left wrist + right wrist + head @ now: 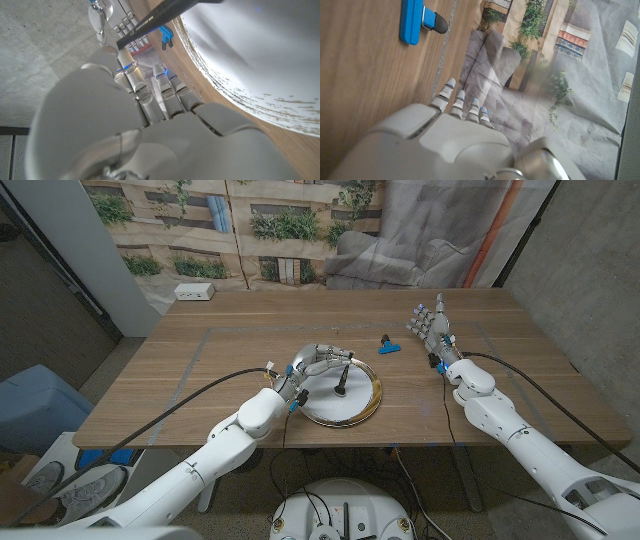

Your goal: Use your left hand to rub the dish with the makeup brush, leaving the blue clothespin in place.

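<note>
A white dish (322,413) with a gold rim sits in the middle of the wooden table. My left hand (316,364) hovers over its left half and holds the black makeup brush (344,379), whose tip stands on the dish's white surface. In the left wrist view the brush handle (156,17) crosses above my fingers (165,97), beside the dish (250,55). The blue clothespin (388,347) lies on the table behind the dish's right side, also seen as the clothespin (165,35) and the clothespin (412,20). My right hand (432,330) stands to the right of the clothespin, holding nothing, fingers apart; its back (450,140) fills the lower right wrist view.
A small white box (194,292) sits at the table's far left edge (210,298). Black cables run along both arms. A printed backdrop and a grey cloth hang behind the table.
</note>
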{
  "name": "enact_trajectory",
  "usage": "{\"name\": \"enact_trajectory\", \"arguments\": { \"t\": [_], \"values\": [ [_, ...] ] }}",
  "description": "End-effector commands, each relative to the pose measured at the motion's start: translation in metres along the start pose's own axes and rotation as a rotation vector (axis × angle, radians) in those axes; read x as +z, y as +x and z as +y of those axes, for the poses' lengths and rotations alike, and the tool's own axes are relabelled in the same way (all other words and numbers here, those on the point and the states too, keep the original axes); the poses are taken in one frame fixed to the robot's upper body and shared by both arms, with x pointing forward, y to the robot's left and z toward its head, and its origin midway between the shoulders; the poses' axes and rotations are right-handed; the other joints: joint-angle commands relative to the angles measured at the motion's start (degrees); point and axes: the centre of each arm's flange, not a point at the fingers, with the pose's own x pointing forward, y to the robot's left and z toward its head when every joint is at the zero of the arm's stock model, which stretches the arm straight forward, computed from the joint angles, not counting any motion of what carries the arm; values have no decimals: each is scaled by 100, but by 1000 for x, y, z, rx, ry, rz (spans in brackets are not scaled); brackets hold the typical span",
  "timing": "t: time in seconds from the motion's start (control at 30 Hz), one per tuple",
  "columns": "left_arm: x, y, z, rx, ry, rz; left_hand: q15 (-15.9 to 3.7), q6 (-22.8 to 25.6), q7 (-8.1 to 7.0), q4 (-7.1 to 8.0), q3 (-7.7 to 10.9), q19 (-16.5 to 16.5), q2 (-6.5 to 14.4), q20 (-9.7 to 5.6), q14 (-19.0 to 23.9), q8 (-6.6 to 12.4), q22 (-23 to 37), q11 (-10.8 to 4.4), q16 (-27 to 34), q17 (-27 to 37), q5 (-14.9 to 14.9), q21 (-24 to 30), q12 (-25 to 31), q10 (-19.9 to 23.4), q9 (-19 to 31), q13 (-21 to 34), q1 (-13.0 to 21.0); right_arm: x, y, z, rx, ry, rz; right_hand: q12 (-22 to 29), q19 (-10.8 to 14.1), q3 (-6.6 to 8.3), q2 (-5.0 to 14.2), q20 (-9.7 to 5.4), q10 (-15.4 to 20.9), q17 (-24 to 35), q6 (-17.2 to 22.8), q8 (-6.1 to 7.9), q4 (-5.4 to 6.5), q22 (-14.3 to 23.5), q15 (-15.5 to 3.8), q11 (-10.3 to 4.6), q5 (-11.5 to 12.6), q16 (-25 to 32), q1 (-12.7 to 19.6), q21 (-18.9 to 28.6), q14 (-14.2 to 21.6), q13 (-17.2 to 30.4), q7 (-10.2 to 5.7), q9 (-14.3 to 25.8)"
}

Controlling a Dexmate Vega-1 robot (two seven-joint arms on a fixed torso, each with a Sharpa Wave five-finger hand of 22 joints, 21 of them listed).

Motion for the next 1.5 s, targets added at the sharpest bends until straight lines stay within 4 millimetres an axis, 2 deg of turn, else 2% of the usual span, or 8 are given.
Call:
{"name": "enact_trajectory", "arguments": {
  "t": [0.03,0.8,1.5],
  "values": [
    [-7,0,-2,2,7,7,-961,13,-32,2,-30,-1,76,-171,-22,-2,21,-53,-2,13,38,-13,-9,47,15,9,15,0,0,0,1,0,0,38,-8,-19,611,27,-27,9,-52,26,44,33,57,16,39,11,-23,35,0,22,-2,13],
    [-14,4,3,17,19,13,-959,10,-28,2,-69,6,101,-160,-16,1,21,-51,12,17,40,-5,-10,51,14,12,22,0,0,0,-4,0,0,39,-8,-18,611,28,-27,9,-50,27,43,32,55,27,40,11,-22,35,0,24,-2,13],
    [-12,15,20,73,45,-17,-960,26,-14,-3,-99,12,115,-164,-12,9,21,-52,17,17,42,1,-11,54,13,14,34,0,0,0,-4,-1,0,41,-5,-19,610,25,-22,9,-45,29,43,32,60,22,40,13,-23,36,3,24,0,13]
  ]
}}
